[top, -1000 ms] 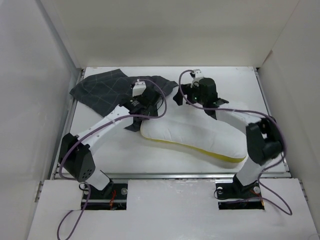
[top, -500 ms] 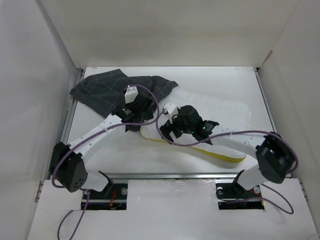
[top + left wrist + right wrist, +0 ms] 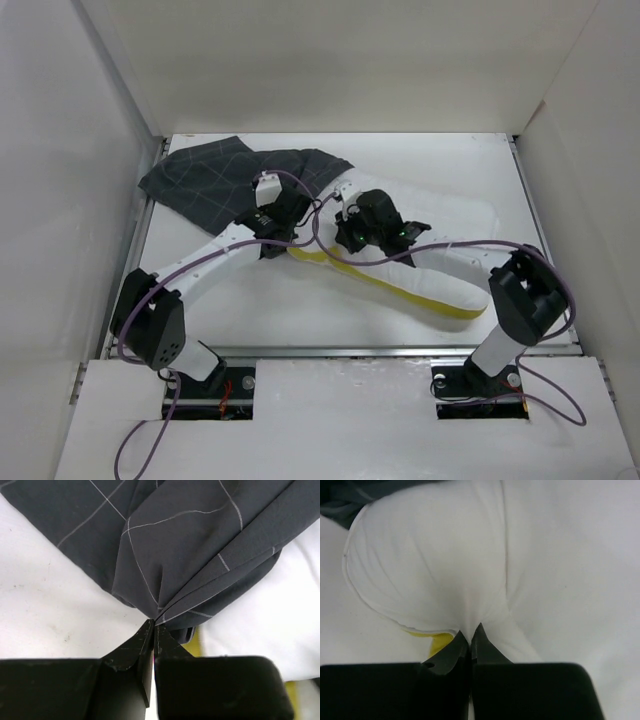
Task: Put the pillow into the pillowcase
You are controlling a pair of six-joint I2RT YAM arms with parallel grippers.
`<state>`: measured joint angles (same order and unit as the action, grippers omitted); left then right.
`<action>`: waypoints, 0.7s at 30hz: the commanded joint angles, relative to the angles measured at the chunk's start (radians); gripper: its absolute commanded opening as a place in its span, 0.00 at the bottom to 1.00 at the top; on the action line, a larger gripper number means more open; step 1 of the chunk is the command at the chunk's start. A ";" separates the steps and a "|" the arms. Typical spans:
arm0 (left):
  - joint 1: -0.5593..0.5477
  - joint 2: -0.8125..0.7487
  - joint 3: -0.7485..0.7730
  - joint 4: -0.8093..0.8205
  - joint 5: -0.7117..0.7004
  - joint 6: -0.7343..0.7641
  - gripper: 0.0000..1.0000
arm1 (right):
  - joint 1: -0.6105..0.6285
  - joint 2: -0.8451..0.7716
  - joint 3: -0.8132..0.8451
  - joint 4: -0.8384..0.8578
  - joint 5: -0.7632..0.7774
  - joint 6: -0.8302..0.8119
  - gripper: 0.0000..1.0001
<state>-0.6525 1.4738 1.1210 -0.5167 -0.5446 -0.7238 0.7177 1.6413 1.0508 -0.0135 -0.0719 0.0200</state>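
Note:
The white pillow with its yellow seam lies slanted across the middle of the table. The dark checked pillowcase is spread at the back left, its near edge draped over the pillow's left end. My left gripper is shut on a gathered fold of the pillowcase at that edge; the pinch shows cloth fanning out from the tips. My right gripper is shut on a pinch of the pillow near its left end, with white fabric puckering from the tips beside the yellow seam.
White walls enclose the table on the left, back and right. Bare table lies in front of the pillow. Purple cables loop over both wrists between the two grippers, which sit close together.
Both grippers went from open to shut. The right arm swung down from above the pillow to its left end and pinched it. The left gripper closed on the pillowcase edge.

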 commanded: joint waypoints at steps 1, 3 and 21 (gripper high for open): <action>-0.002 -0.058 0.008 -0.069 -0.032 0.001 0.00 | -0.109 -0.063 0.084 0.052 -0.022 0.078 0.00; -0.022 -0.085 0.008 -0.107 -0.032 0.001 0.00 | -0.119 -0.052 0.110 0.052 -0.022 0.087 0.00; -0.185 -0.066 0.138 -0.295 -0.061 0.047 0.00 | -0.187 0.114 0.298 0.099 -0.175 0.391 0.00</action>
<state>-0.8230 1.4109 1.2160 -0.6872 -0.5869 -0.6899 0.5346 1.7542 1.2694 -0.0750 -0.2710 0.3058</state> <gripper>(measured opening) 0.007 0.024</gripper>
